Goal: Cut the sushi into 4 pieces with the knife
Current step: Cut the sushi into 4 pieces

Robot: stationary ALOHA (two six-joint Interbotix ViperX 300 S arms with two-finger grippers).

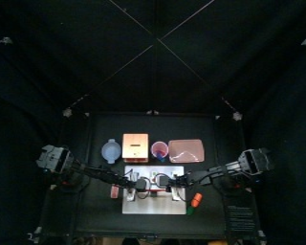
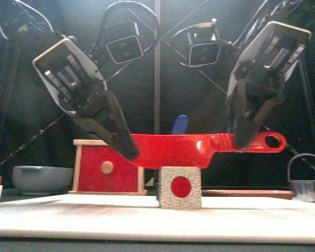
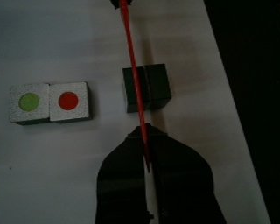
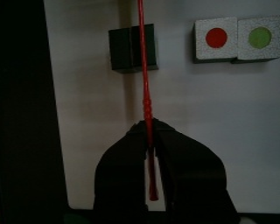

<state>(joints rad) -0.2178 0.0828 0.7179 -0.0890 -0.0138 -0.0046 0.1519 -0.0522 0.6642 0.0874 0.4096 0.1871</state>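
Evidently the last cut is in hand: the red knife [image 2: 187,150] hangs level across the white cutting board [image 3: 60,175], carried at both ends. The left gripper [image 3: 143,140] has its fingers pressed tight on the blade end, and the right gripper [image 4: 149,140] pinches the handle end just as firmly. Below the blade stands the dark green block [image 3: 157,87], which looks like two sushi pieces still joined, with a red-dotted end facing the front. Both wrist views show the knife lying just off its middle seam. From the front view the edge sits at the block's top, though I cannot tell whether it touches. Two loose pieces lie face up on the board, side by side and touching, well apart from the block: the green-dot piece [image 3: 29,102] and the red-dot piece [image 3: 69,101]. So three parts exist, and one split is left. The next move calls for both arms to press down together, with the blade level and shifted onto the seam so the block does not tip or slide. Behind the board, the red cup [image 1: 160,148] holds the blue knife [image 2: 180,123]. The blue-grey bowl [image 2: 42,180] and the pink tray [image 1: 187,148] show nothing in them, and the wooden box [image 2: 107,177] has its red drawer shut.
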